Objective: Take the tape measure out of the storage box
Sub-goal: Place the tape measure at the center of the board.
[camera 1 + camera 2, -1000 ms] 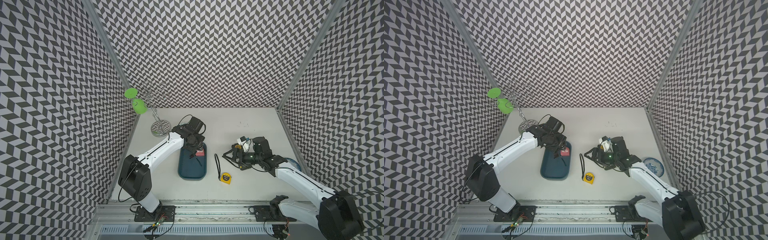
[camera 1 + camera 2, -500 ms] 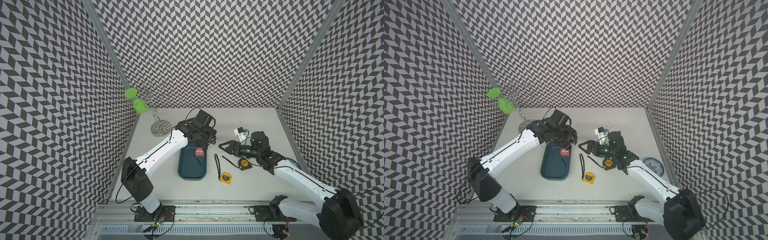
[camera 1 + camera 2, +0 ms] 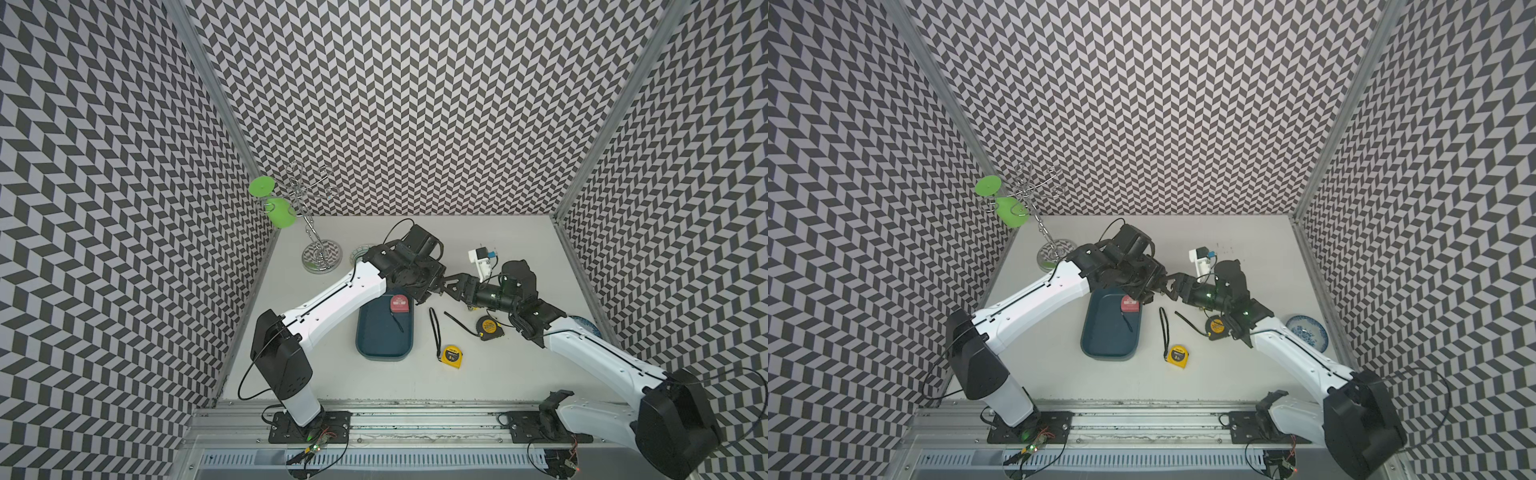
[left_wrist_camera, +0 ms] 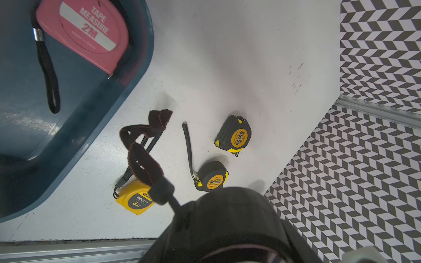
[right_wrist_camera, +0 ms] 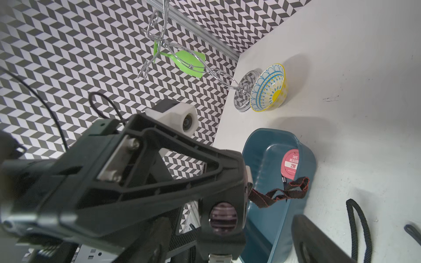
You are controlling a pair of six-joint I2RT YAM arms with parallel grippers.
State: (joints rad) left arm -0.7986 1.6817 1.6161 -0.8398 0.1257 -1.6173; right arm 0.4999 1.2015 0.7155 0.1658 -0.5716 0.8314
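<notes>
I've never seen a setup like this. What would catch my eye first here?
The left gripper and right gripper meet nearly tip to tip near the far end of the teal storage box, a red-edged strap dangling from the left one. A pink tape measure lies in the box, a yellow tape measure on the table beside it. A bright green cup hangs on a chrome rack in the back left corner.

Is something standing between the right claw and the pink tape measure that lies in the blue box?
Yes. The left claw, gripping what looks like a dark tape measure with a dangling strap, hangs over the box's far end, between the right claw and the pink tape measure.
</notes>
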